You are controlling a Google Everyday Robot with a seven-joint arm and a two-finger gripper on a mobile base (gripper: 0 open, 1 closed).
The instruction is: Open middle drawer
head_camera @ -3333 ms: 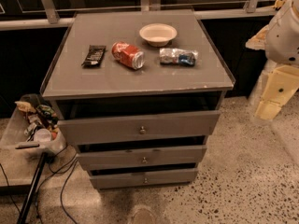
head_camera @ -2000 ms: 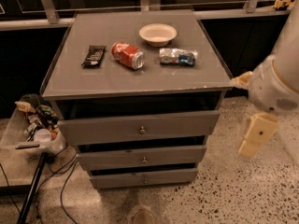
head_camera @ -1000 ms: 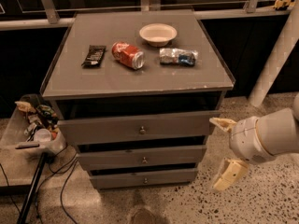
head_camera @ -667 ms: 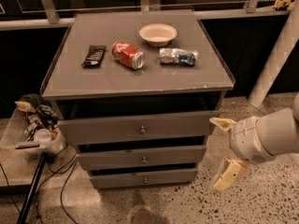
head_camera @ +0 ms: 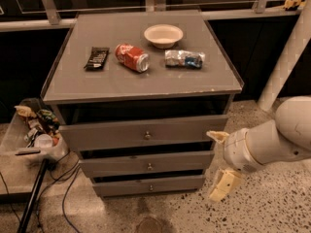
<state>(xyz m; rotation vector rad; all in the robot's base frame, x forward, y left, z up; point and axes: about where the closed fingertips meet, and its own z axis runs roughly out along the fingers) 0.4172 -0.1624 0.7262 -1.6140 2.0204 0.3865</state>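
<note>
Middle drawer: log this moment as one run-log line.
stage: pre-grasp | middle drawer: shut, untouched | gripper: open, low, right of the drawer, clear of its knob

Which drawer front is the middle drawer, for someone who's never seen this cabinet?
Find the grey cabinet with a bowl and can on top; the gripper hangs off its right edge, jaws spread. Three knobbed drawer fronts stack down its face. The middle drawer is the second one, level with the gripper: shorter than the top drawer, taller than the bottom drawer.
</note>
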